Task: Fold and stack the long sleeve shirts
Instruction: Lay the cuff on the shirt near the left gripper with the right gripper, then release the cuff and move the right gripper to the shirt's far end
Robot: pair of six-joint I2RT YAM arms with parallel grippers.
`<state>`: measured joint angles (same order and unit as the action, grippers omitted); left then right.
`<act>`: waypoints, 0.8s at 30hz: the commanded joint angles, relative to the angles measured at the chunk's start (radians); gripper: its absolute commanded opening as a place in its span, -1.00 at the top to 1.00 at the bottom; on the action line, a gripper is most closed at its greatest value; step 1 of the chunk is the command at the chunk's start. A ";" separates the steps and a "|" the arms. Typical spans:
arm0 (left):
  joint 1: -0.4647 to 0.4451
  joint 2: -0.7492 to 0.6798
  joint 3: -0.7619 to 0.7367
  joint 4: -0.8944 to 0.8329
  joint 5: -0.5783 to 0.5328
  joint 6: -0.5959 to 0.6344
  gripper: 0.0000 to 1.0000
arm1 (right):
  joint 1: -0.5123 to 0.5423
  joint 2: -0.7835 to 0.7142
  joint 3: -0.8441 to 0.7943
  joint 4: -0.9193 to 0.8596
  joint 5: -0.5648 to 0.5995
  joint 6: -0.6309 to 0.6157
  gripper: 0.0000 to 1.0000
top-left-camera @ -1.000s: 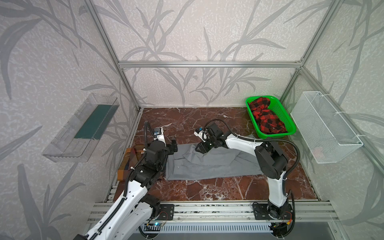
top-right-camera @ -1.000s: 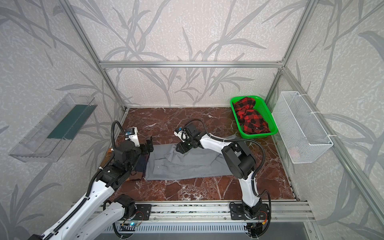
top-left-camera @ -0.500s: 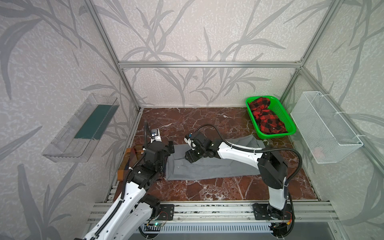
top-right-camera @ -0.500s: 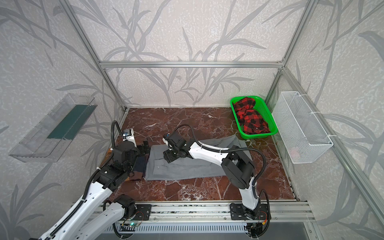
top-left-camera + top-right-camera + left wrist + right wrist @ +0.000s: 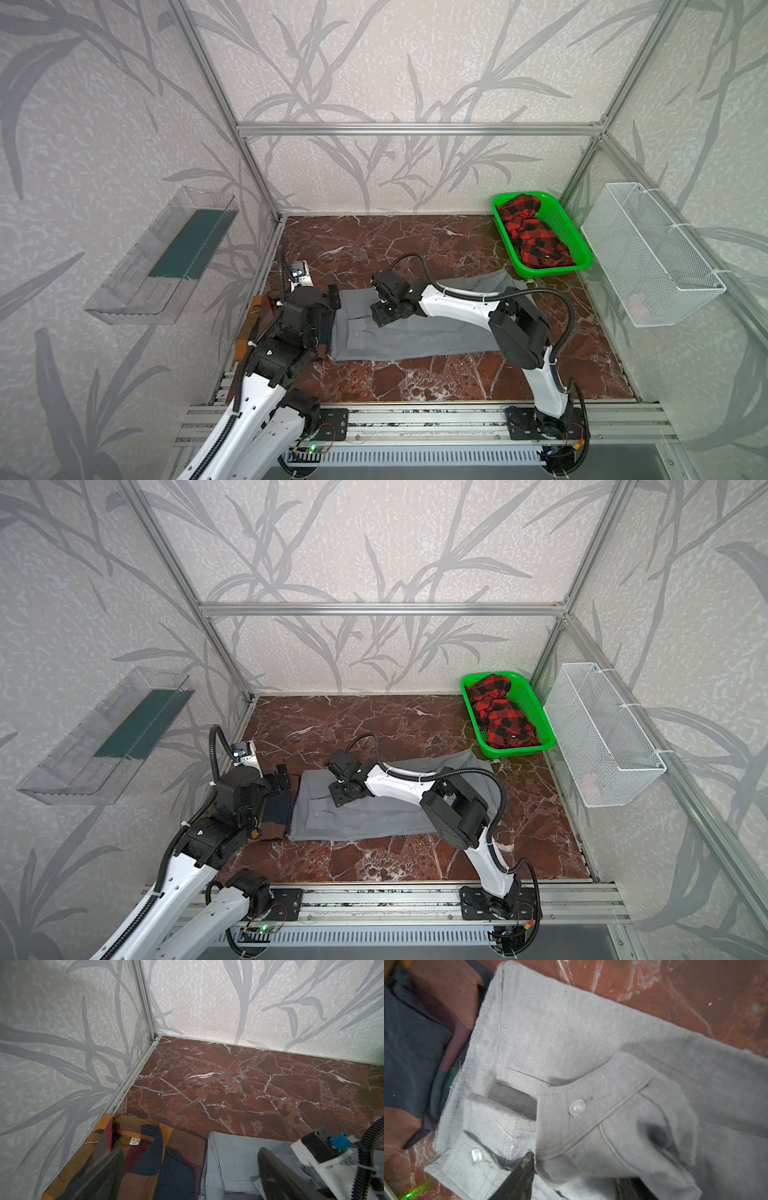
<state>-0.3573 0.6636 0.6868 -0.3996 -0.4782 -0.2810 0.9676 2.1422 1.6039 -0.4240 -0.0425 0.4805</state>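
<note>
Pale walls (image 5: 415,62) printed with grey leaves stand behind an aluminium frame (image 5: 415,129). The desk (image 5: 395,245) is red-brown veined marble. At nine o'clock a clear plastic bin (image 5: 124,307) hangs on the wall; at three o'clock, a white wire basket (image 5: 648,257). The light is even.

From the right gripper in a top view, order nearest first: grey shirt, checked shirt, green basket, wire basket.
1. grey shirt, beneath the right gripper
2. checked shirt, left edge
3. green basket, back right
4. wire basket, right wall

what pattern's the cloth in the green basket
Red and black checks on the cloth, clearest in a top view.
</note>
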 commanded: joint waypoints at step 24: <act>0.021 0.036 0.011 -0.021 0.054 -0.027 -0.95 | -0.025 -0.069 -0.133 0.396 -0.333 -0.028 1.00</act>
<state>-0.3416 0.6979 0.6868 -0.4053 -0.4164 -0.2993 0.9501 2.0720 1.4715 -0.1379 -0.2840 0.4450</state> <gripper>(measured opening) 0.978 0.048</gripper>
